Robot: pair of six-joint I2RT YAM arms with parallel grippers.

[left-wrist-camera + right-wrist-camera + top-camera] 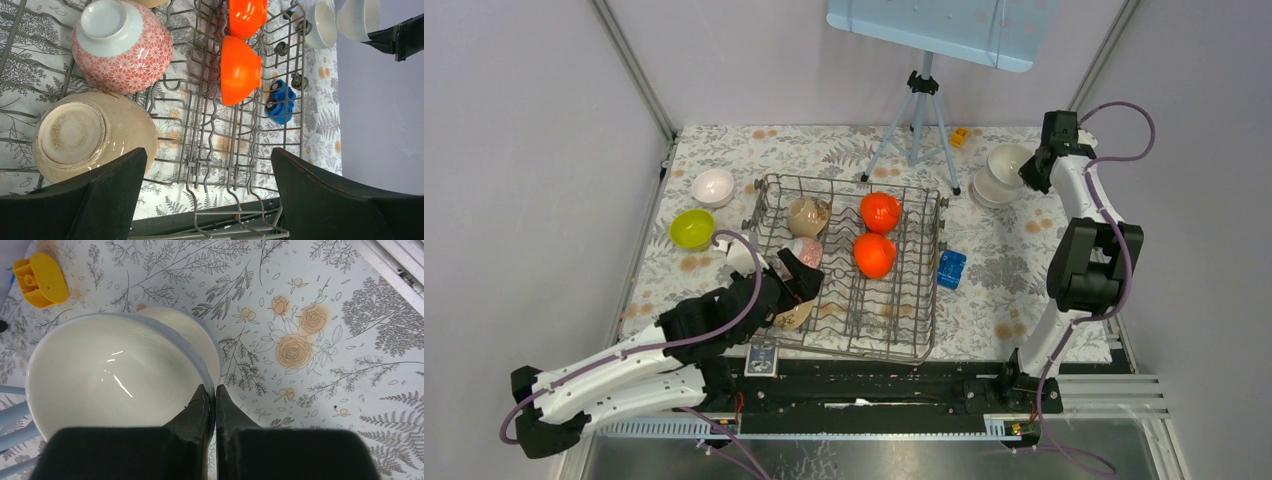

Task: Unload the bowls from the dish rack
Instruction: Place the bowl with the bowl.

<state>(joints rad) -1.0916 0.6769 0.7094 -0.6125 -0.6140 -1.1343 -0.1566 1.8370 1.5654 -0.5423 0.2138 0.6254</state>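
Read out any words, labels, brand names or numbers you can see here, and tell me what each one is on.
No text can be read in any view.
Small card by the dish rack: bluish print, too small to read.
Bowls, blue block, yellow block: no lettering shows.

A flowered table [1024, 260] bears a dish rack [889, 310], a tripod [916, 120] and a blue block [951, 268]. A white bowl [713, 186] and a lime bowl [692, 229] sit beside the rack.
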